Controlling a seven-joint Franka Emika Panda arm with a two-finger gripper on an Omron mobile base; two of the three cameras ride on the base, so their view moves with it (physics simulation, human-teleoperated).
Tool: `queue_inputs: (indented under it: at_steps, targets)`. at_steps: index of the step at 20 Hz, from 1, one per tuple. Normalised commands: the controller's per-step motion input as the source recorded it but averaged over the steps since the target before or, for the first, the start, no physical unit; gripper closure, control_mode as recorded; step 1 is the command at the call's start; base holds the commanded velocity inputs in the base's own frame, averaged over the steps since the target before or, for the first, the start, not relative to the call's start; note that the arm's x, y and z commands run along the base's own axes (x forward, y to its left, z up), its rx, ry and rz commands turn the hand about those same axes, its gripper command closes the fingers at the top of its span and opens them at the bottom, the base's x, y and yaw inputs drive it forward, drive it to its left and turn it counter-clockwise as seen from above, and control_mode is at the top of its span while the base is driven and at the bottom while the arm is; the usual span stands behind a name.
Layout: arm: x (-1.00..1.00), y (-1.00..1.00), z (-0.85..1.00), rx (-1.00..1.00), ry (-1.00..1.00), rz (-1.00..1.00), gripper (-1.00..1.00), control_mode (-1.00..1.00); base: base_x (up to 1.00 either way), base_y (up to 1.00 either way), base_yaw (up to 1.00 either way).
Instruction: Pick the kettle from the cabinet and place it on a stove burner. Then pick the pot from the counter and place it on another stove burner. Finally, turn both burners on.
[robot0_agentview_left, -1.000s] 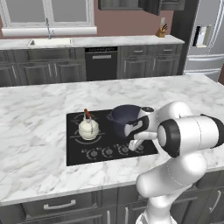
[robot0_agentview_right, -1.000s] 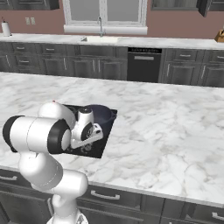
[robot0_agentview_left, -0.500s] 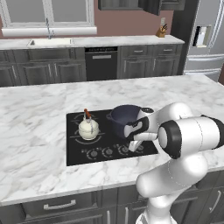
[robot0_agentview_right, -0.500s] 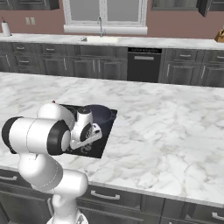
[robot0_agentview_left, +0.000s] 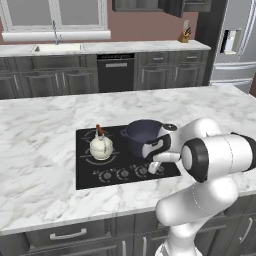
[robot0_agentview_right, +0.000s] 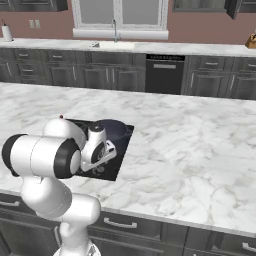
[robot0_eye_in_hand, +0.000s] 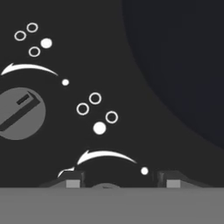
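Note:
The cream kettle (robot0_agentview_left: 101, 148) stands on the left burner of the black cooktop (robot0_agentview_left: 86, 175). The dark pot (robot0_agentview_left: 142, 134) sits on a burner to its right. My gripper (robot0_agentview_left: 154, 168) is low over the row of knobs (robot0_agentview_left: 123, 173) at the cooktop's front, just in front of the pot. In the hand view the gripper (robot0_eye_in_hand: 122, 181) is open, its fingertips (robot0_eye_in_hand: 72, 180) standing apart on either side of a knob whose top barely shows. Another grey knob (robot0_eye_in_hand: 18, 113) lies to the left, and the pot (robot0_eye_in_hand: 183, 65) fills the upper right. From the right, my arm hides most of the kettle; the pot (robot0_agentview_right: 119, 131) shows behind the gripper (robot0_agentview_right: 101, 166).
The cooktop is set in a white marble counter (robot0_agentview_left: 45, 150) that spreads wide on both sides. Behind it run dark base cabinets, a sink (robot0_agentview_left: 56, 48) and a dishwasher (robot0_agentview_left: 116, 74). A dark wall cabinet (robot0_agentview_left: 137, 5) hangs at the top, and a fridge (robot0_agentview_left: 234, 45) stands at the right.
The arm has stayed over the knob row, with only a slight shift of the hand. Kettle and pot have not moved.

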Motion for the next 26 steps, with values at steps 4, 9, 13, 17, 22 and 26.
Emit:
queue_inputs:
  at_steps: [4, 9, 13, 17, 22, 26]
  targets:
    - [-0.17, 0.01, 0.0, 0.0, -0.02, 0.02, -1.0, -1.0, 0.0, 0.0, 0.0]
    - [-0.14, 0.03, 0.01, 0.0, 0.0, 0.0, -1.0, -1.0, 0.0, 0.0, 0.0]
    - [-0.05, 0.01, 0.19, 0.0, 0.05, 0.0, -1.0, -1.0, 0.0, 0.0, 0.0]
    - [0.0, 0.03, 0.3, 0.0, 0.1, 0.0, -1.0, -1.0, 0.0, 0.0, 0.0]
    - [-0.01, 0.08, 0.3, 0.0, 0.1, -0.01, -1.0, -1.0, 0.0, 0.0, 0.0]
    - [-0.06, 0.13, 0.22, 0.01, 0.1, -0.03, -1.0, -1.0, 0.0, 0.0, 0.0]
